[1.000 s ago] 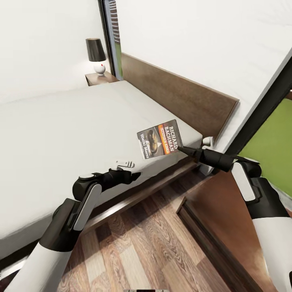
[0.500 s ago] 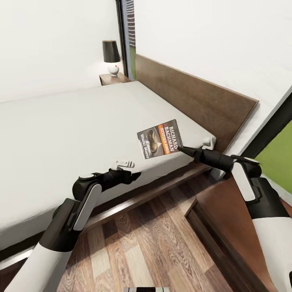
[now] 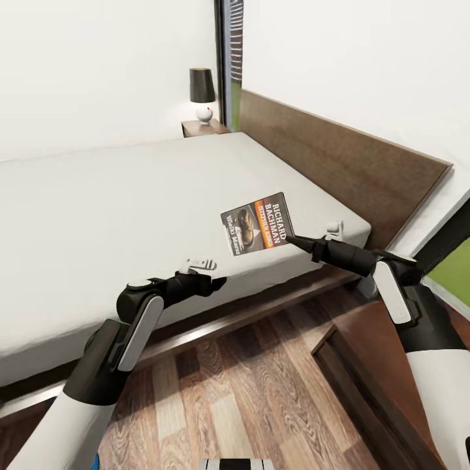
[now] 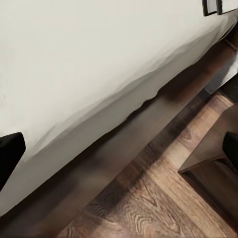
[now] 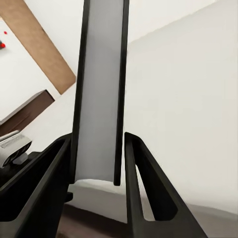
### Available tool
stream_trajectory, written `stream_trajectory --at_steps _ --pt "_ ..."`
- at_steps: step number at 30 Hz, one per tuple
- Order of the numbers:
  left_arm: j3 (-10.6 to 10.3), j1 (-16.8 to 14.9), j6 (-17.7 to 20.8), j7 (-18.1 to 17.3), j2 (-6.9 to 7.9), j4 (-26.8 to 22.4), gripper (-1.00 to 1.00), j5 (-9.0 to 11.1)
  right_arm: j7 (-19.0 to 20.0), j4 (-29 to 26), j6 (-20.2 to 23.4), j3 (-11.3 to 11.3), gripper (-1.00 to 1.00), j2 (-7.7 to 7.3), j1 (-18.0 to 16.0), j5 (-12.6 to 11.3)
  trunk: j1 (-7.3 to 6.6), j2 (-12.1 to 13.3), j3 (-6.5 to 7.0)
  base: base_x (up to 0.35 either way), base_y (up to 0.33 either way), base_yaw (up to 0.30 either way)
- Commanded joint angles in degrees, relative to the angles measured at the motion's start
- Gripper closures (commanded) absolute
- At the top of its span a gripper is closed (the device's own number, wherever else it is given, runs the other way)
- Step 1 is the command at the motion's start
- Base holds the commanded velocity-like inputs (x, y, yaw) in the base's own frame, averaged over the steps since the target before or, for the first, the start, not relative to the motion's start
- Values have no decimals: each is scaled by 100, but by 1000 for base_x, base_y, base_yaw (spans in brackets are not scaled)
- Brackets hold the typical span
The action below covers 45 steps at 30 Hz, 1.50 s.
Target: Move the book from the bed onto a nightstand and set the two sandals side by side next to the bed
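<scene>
The book (image 3: 256,224), a dark paperback with an orange band, hangs above the bed's near corner with my right gripper (image 3: 292,241) shut on its lower edge. Edge-on in the right wrist view, the book (image 5: 99,99) sits pinched between the two black fingers (image 5: 144,193). The bed (image 3: 117,196) has a pale grey mattress and a brown headboard (image 3: 339,156). My left gripper (image 3: 215,282) hovers open at the mattress edge, holding nothing; its fingertips (image 4: 10,153) stand wide apart. A nightstand (image 3: 365,372) stands at the lower right. A tiny blue sliver (image 3: 96,462) on the floor is too small to identify.
A second nightstand (image 3: 199,128) with a black-shaded lamp (image 3: 203,88) stands beyond the bed by a tall window. Wood-plank floor (image 3: 228,398) runs between the bed frame and the near nightstand, whose corner (image 4: 213,153) lies below the right arm.
The whole picture has shifted: bed, headboard and lamp drifted right and the near nightstand slid toward the lower right, so the camera turned. Both arms and the held book keep their pose.
</scene>
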Motion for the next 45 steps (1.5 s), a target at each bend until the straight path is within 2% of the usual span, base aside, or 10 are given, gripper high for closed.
stream_trajectory --at_steps 1,20,34,45 --pt "-5 -5 19 -19 2 -1 -100 -21 -11 -4 43 4 100 -5 -3 -69 22 -43 -15 0 0 183" --pt "-5 -5 19 -22 9 2 -100 -15 -11 5 43 6 100 -5 -3 -77 439 -805 -215 0 29 183" --pt "-5 -5 19 -22 9 -1 -100 -13 -11 5 43 4 100 -5 -3 -78 746 -1367 -363 -40 241 171" --pt "-5 -5 19 -22 9 -3 -100 -4 -11 5 43 3 100 -5 -3 -77 775 -1382 -525 -8 43 166"
